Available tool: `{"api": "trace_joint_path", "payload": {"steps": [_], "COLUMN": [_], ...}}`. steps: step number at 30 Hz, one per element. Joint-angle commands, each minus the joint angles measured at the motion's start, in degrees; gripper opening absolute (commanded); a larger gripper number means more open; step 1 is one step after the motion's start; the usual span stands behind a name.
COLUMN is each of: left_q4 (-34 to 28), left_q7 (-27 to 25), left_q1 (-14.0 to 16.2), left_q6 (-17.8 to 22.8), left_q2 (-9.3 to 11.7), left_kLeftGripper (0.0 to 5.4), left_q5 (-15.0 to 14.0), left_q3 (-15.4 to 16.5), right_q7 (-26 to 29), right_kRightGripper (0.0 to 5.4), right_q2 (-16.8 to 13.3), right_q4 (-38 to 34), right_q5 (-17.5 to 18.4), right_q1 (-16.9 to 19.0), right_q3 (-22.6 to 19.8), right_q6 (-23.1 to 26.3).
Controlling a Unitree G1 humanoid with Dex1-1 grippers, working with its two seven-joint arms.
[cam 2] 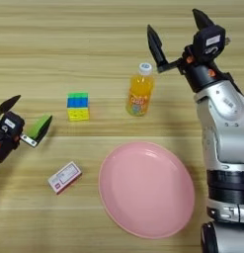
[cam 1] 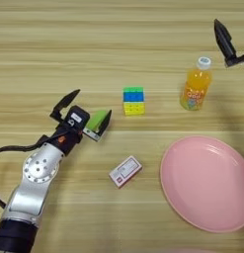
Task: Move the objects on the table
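**Green block at the left fingers, bottle beside the right**

Green and small, the rectangular block (cam 1: 97, 119) lies on the wooden table (cam 1: 118, 29), below one finger of the left gripper (cam 1: 86, 109); it is not pinched, since the fingers stand spread wide. Its long axis tilts along that finger. Right of it stands the stacked cube (cam 1: 134, 101). The white-and-red box (cam 1: 125, 171) lies nearer, the glossy round pink plate (cam 2: 146, 189) beyond. The right gripper (cam 2: 177, 33), fingers splayed, hovers just beside the orange bottle (cam 2: 140, 91).
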Motion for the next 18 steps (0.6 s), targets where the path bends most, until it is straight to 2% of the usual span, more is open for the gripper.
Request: {"api": "trace_joint_path", "payload": {"steps": [1, 4, 9, 12, 18], "left_q4": [1.8, 4.5, 8.3, 11.7, 16.5], "left_q7": [1.2, 2.8, 7.6, 9.7, 10.0], "left_q1": [-1.5, -2.4, -4.6, -6.3, -10.8], "left_q6": [-0.1, -0.1, -0.3, 0.4, 1.0], "left_q2": [-0.7, -0.5, 0.9, 1.8, 3.1], "left_kLeftGripper": [5.37, 5.37, 5.37, 5.37, 5.37], "left_q5": [0.3, 2.7, 7.0, 10.7, 12.4], "left_q3": [0.6, 0.2, 1.5, 0.4, 0.1], "right_q7": [-0.3, -0.3, -0.2, 0.0, 0.2], "right_kRightGripper": [5.40, 5.40, 5.40, 5.40, 5.40], "right_q2": [1.0, 1.4, 1.6, 1.7, 1.8], "right_q4": [0.5, 0.8, 0.8, 0.8, 0.7], "right_q5": [-0.5, -0.6, -0.6, -0.4, -0.3], "right_q1": [0.8, 1.1, 1.4, 1.5, 1.6], "right_q3": [0.6, 0.9, 0.9, 1.0, 1.1], "right_q6": [-0.2, -0.4, -0.2, -0.1, 0.1]}}
